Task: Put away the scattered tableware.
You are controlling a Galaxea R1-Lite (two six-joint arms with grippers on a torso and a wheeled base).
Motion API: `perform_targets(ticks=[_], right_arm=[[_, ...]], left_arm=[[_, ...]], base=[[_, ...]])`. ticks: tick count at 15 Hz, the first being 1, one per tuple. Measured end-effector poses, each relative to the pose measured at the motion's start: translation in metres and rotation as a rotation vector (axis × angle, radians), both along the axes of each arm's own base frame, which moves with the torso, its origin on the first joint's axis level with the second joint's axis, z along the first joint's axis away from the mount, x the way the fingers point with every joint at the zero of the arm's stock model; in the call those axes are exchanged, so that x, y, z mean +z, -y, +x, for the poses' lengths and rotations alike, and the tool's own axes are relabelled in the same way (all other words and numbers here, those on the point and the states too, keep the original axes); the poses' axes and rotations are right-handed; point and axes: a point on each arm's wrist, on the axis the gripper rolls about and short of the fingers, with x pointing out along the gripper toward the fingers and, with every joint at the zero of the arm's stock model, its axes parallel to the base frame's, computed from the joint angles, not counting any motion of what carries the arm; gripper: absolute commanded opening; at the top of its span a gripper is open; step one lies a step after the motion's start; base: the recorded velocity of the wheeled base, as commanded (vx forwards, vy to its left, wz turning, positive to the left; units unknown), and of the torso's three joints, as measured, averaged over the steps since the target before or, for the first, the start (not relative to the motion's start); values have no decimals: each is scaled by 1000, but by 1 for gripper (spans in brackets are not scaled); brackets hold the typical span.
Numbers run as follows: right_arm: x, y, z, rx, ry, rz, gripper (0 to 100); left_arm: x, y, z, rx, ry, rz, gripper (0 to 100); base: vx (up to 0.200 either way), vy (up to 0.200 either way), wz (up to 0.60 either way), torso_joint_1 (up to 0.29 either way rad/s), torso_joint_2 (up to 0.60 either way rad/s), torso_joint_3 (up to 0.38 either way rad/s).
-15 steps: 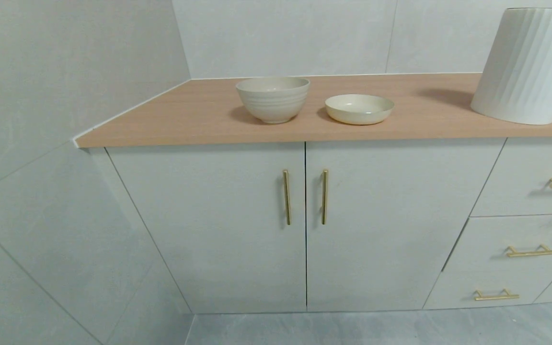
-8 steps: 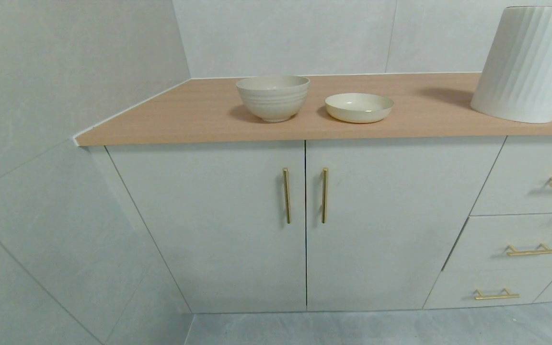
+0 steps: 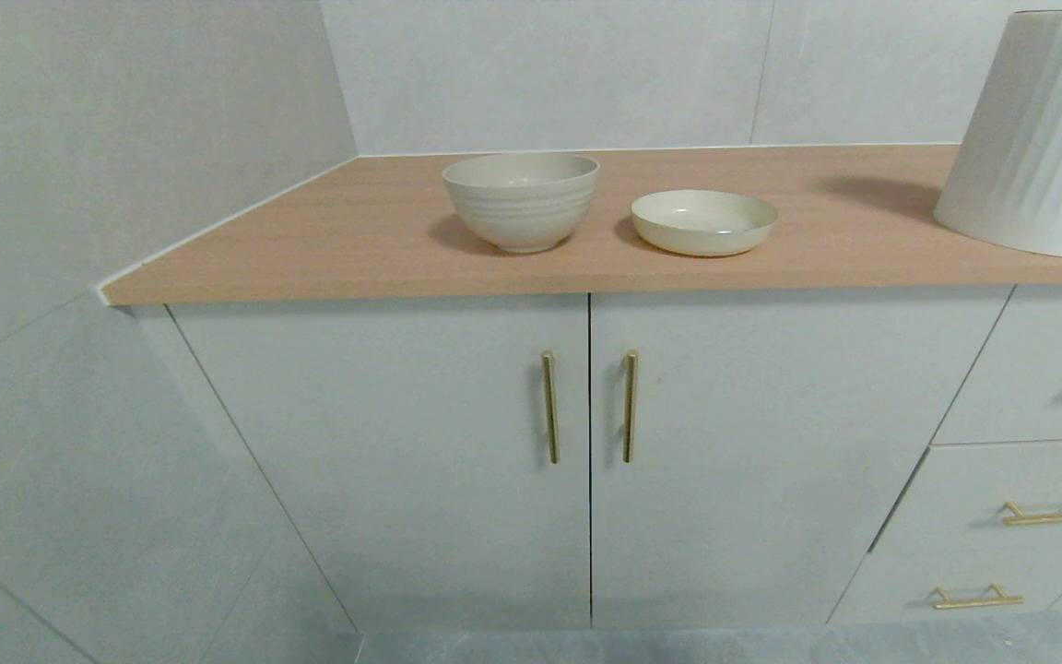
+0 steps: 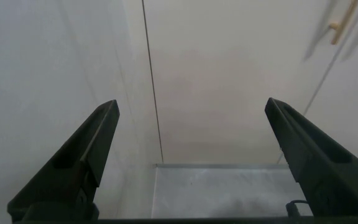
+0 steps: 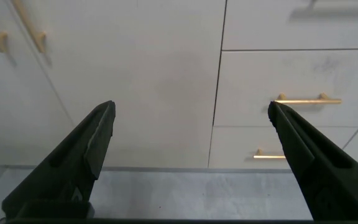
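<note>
A deep beige ribbed bowl [image 3: 521,200] stands on the wooden countertop [image 3: 328,249]. A shallow cream dish [image 3: 703,221] sits just to its right, apart from it. Below them the cabinet's two doors are closed, with gold handles [image 3: 550,407] side by side at the middle seam. My left gripper [image 4: 191,112] hangs open low in front of the cabinet's left door and the tiled wall. My right gripper [image 5: 191,112] is open too, facing the right door and the drawers [image 5: 291,99], with nothing between its fingers.
A tall white ribbed container [image 3: 1047,138] stands at the countertop's right end. Three drawers with gold handles [image 3: 1052,513] lie to the right of the doors. A tiled wall [image 3: 79,184] closes the left side, and grey floor [image 3: 678,646] runs along the cabinet's foot.
The whole head view has shifted: the cabinet and bowls appear larger and lower, so the camera has moved closer. The bowl and dish keep their places on the counter.
</note>
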Motion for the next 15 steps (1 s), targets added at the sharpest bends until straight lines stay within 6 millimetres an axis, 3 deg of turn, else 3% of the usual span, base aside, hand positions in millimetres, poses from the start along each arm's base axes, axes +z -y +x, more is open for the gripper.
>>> perform_targets(ticks=[4, 8, 11, 15], right_arm=[[2, 0, 0, 3, 7, -17, 100], [43, -2, -9, 146, 58, -4, 100], [59, -6, 9, 328, -107, 18, 100], [86, -11, 54, 444, -310, 35, 100]], left_arm=[[0, 0, 0, 0, 0, 1, 100], [0, 0, 0, 0, 0, 1, 100], [0, 0, 0, 0, 0, 1, 100], [0, 0, 0, 0, 0, 1, 100]], base=[[0, 0, 0, 0, 0, 0], [0, 0, 0, 0, 0, 0], [0, 0, 0, 0, 0, 0], [0, 0, 0, 0, 0, 0]])
